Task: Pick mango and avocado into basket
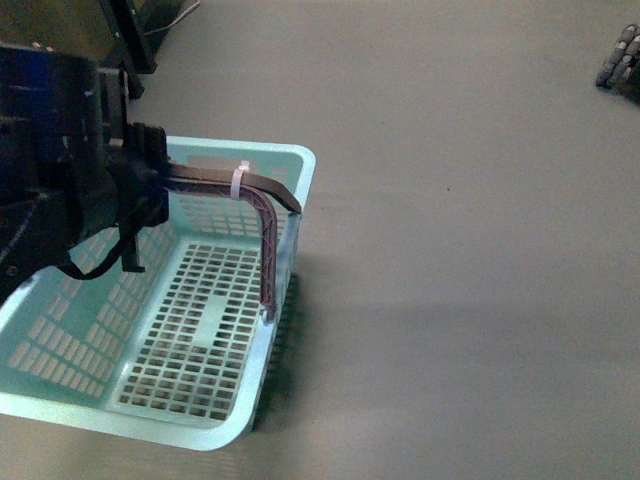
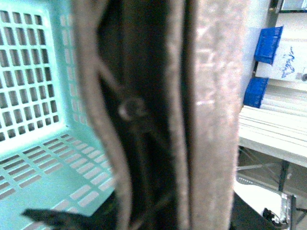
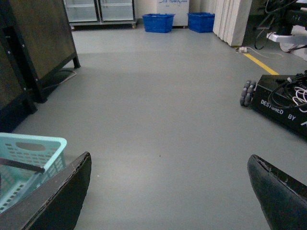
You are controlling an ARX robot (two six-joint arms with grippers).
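The light turquoise basket [image 1: 210, 330] hangs at the lower left of the front view, and its slotted inside shows nothing in it. My left gripper [image 1: 150, 190] is shut on the basket's turquoise rim [image 1: 262, 215], with a white zip tie [image 1: 238, 182] on one of my grey-brown fingers. In the left wrist view those fingers fill the middle of the frame very close up, with the basket's lattice [image 2: 33, 96] behind them. My right gripper [image 3: 169, 160] is open over bare grey floor, to the right of the basket's corner [image 3: 29, 143]. The mango and the avocado are out of view.
A dark cabinet on legs [image 3: 43, 43] stands at the left. A black wheeled base with cables [image 3: 283, 100] sits at the right, and its wheel [image 1: 620, 60] also shows in the front view. Blue crates [image 3: 158, 21] line the far wall.
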